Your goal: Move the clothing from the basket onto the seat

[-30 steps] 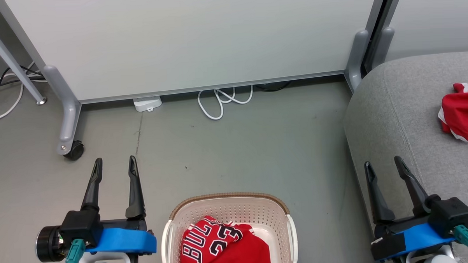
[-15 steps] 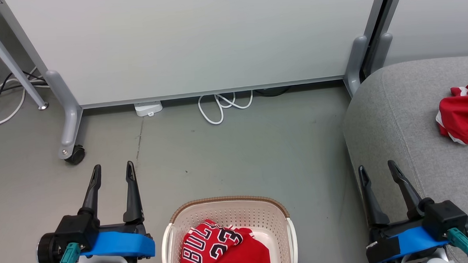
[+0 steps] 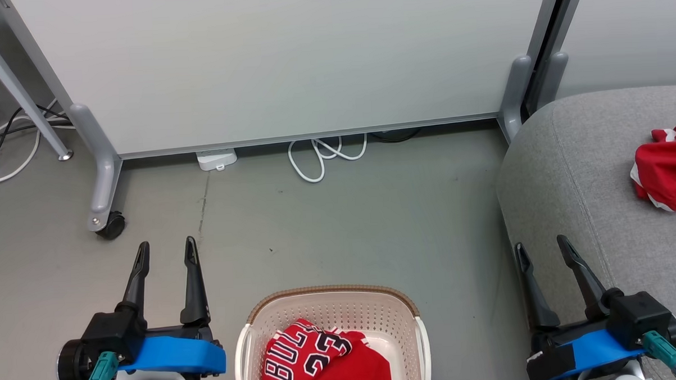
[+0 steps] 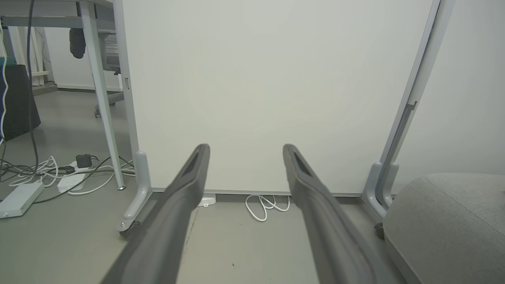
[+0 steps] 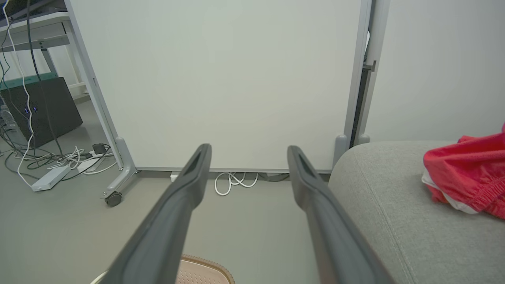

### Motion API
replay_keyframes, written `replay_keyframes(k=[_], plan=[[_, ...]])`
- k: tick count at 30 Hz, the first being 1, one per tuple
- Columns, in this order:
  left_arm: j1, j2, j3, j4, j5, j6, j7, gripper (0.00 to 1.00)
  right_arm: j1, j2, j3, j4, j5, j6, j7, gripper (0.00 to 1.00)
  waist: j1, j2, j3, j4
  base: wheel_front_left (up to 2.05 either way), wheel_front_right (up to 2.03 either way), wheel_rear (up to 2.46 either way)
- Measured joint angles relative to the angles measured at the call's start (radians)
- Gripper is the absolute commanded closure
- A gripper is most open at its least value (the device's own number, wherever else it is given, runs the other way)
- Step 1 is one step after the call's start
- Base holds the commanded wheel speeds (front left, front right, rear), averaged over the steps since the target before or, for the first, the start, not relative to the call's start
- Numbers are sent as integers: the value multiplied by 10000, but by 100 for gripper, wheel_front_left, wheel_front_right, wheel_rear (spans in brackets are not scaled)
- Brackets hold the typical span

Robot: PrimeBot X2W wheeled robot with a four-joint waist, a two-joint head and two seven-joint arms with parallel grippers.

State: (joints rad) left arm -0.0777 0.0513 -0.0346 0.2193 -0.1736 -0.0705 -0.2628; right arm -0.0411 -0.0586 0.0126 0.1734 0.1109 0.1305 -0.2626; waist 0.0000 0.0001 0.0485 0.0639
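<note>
Lying: jersey in basket | shorts on seat | fingers L+R apart

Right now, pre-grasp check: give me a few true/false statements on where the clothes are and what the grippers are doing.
1. The jersey lies in the basket. True.
2. The shorts are in the basket too. False: they lie on the seat.
3. The left gripper is shut on the jersey. False: it is open and empty, left of the basket in the head view.
4. The right gripper is open and holds nothing. True.
5. A white cable lies looped on the floor. True.
</note>
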Motion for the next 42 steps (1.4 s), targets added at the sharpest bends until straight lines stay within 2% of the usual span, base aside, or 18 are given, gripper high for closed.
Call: replay_keyframes(k=[18, 29, 35, 42], plan=[[7, 0, 38, 190, 84, -6, 0, 0, -2, 6, 12, 75, 15, 0, 0, 0, 0, 0, -87, -48, 0, 0, 0], [-1293, 40, -535, 1791, 765, -422, 0, 0, -347, -81, 111, -61, 46, 0, 0, 0, 0, 0, 325, -201, 0, 0, 0], [-2572, 201, -1392, 3237, 947, -539, 0, 0, -1053, -199, 270, -297, 86, 0, 0, 0, 1, 0, 1049, -505, 0, 0, 0], [-4547, 516, -3267, 5404, 702, -593, -2, 0, -2053, -353, 435, -593, 151, 0, 0, 0, 3, 0, 2490, -989, 0, 0, 0]])
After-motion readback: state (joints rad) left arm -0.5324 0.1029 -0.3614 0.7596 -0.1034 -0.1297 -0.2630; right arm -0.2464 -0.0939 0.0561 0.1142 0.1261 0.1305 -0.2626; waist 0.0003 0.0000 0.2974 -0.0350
